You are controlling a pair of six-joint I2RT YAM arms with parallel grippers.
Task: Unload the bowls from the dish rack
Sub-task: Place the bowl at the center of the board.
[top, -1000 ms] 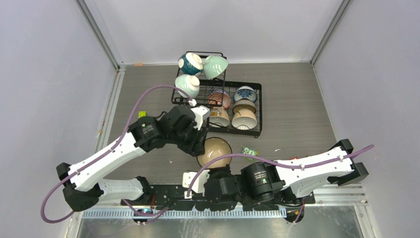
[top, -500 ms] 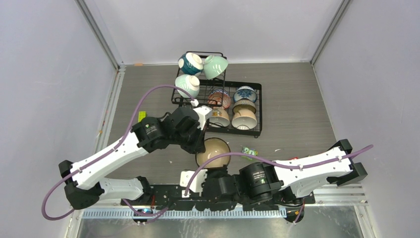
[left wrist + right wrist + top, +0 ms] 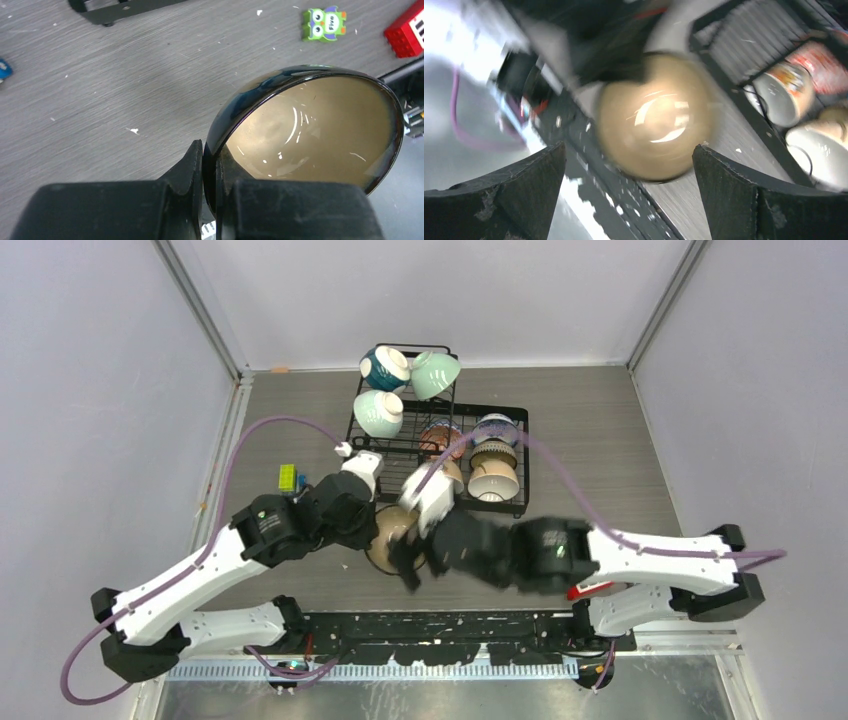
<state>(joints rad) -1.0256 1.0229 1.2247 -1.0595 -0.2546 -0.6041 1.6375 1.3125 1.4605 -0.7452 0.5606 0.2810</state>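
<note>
Right fingers: spread as wide as they go, nothing in them. They sit nearest to me, just right of the load, and my right wrist view is smeared.
Brown bowl: up off the rack, hanging just near of the dish rack's near-left corner. It's tipped on edge, glossy dark outside and tan inside, mouth turned up and toward my right arm.
Left fingers: pinched tight on that bowl's rim, one finger inside and one outside. The bowl's body runs away from them toward the right.
Key relation: the bowl lies straight ahead of my open right fingers, on the line of their gap, but I can't tell any contact. The left arm alone carries it.
Table: bare grey wood under the bowl, and its low edge is still well clear. My read is that the set-down spot is farther left.
Toy blocks: a green owl and a red one, right of the bowl and apart from it.
Bowls in the rack: several in the lower tray, cream nearest. Farthest, the upper basket has teal and two mint.
</note>
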